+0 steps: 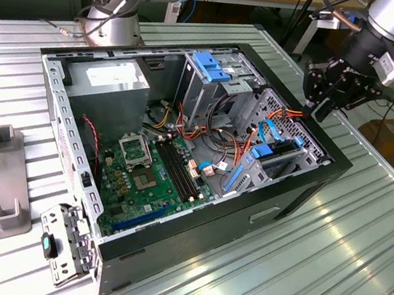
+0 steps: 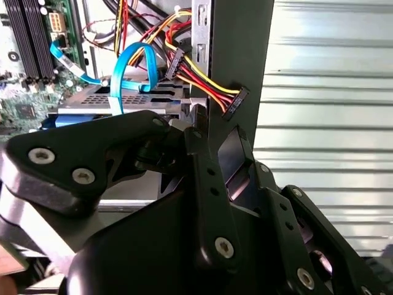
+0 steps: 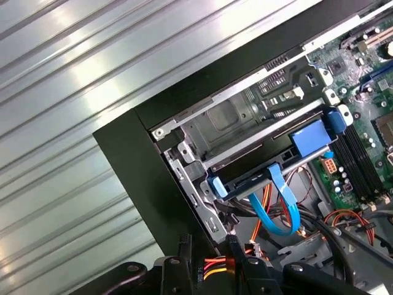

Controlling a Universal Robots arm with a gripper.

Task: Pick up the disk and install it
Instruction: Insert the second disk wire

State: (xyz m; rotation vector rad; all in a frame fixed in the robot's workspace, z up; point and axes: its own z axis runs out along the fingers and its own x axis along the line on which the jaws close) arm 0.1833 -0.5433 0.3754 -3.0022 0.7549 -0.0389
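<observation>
The disk (image 1: pixel 278 153) sits in the drive cage at the near right corner of the open computer case (image 1: pixel 189 256), its blue rails showing along the cage. In the first wrist view the disk (image 3: pixel 258 172) lies slotted between the blue rails with a blue latch at one end. My gripper (image 1: pixel 319 106) hangs just above the case's right wall, a little beyond the disk. It is part open, just short of a black power connector (image 2: pixel 236 101) whose yellow, red and black wires run back into the case. The gripper (image 2: pixel 218 130) and connector (image 3: pixel 187 261) show in both wrist views.
A looped blue data cable (image 3: pixel 276 209) hangs by the disk. Inside the case are the motherboard (image 1: pixel 141 176), a grey power-supply box (image 1: pixel 111 80) and an upper bay with blue latches (image 1: pixel 212 65). Grey fixtures (image 1: pixel 0 193) stand at the exterior view's left on the slatted metal table (image 1: pixel 342 263).
</observation>
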